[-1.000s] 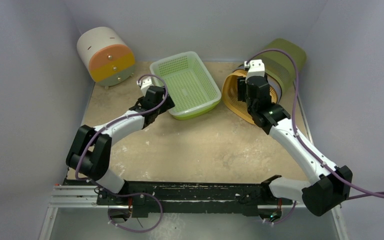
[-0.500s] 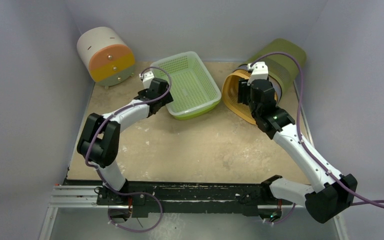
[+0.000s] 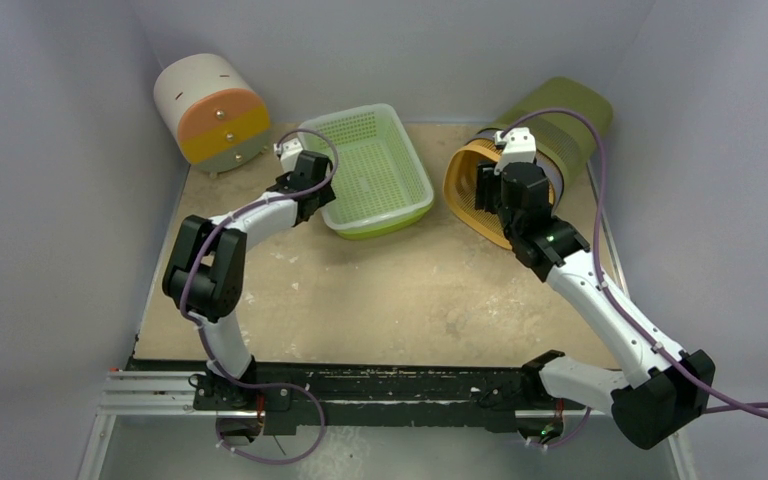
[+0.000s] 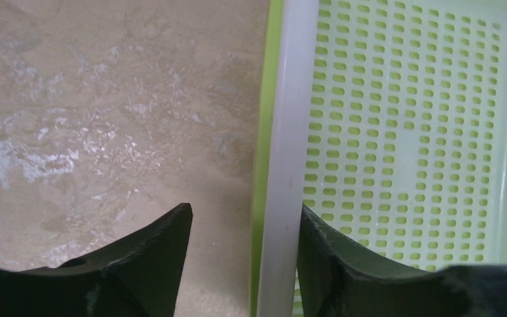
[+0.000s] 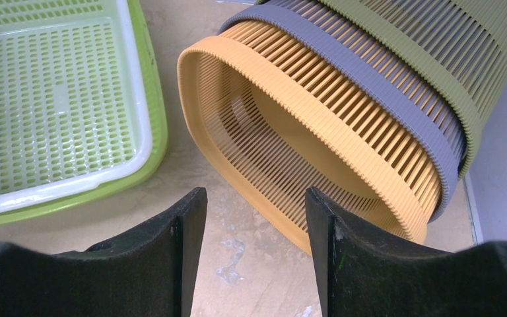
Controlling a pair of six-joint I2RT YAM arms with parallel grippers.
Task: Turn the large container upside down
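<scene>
Pale lavender walls close in a table (image 3: 380,300) whose top is beige and mottled, with whitish scuffed patches like worn stone. Toward the back stands the green basket (image 3: 375,175), upright with its mouth facing up: a shallow rectangular tray of glossy plastic, its floor and walls pierced with rows of small oval slots and its rolled rim a paler, almost white shade. The left gripper (image 4: 245,208) is closing across the basket's left rim (image 4: 284,165), one black finger inside the basket against the rim and the other outside over the table. The right gripper (image 5: 256,191) hangs with its jaws spread and nothing between them, just in front of three slatted oval baskets lying on their sides, nested one in another: orange basket (image 5: 317,125) innermost, grey-blue basket (image 5: 370,86) around it, olive basket (image 5: 436,39) outermost, all ribbed with fine vertical slats. At the back left sits a rounded white drawer unit (image 3: 215,115) with orange, yellow and pale green fronts
</scene>
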